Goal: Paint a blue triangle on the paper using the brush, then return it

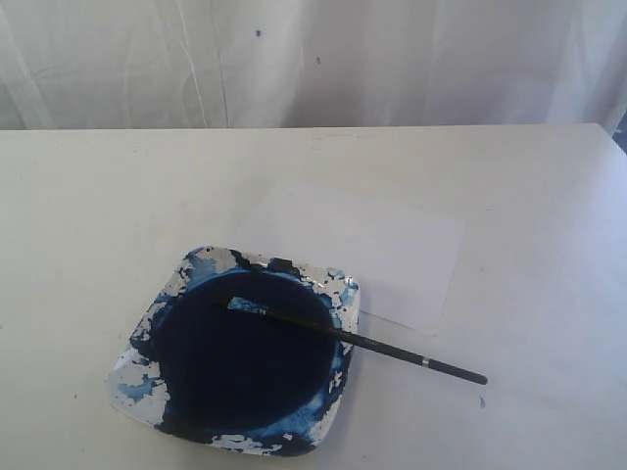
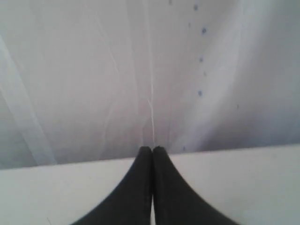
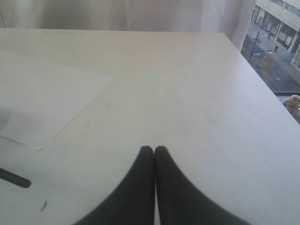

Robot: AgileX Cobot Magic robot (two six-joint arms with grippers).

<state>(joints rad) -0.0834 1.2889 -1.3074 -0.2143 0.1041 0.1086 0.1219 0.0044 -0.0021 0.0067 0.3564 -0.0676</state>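
Barely begun, judging by the table (image 1: 88, 196). Mid-surface: paper (image 1: 362, 245), blank, no blue triangle. Toward the front edge: paint dish (image 1: 132, 387), brush (image 1: 372, 343) lying tip-in, handle across its right rim. Jaws of left gripper (image 2: 152, 149) and right gripper (image 3: 154, 149) pressed together, empty — painting and return both left.

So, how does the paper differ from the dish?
The paper is plain white; the dish is stained blue and holds dark paint. The paper lies flat; the dish has a raised rim, with the brush resting across it. Both sit on the table.
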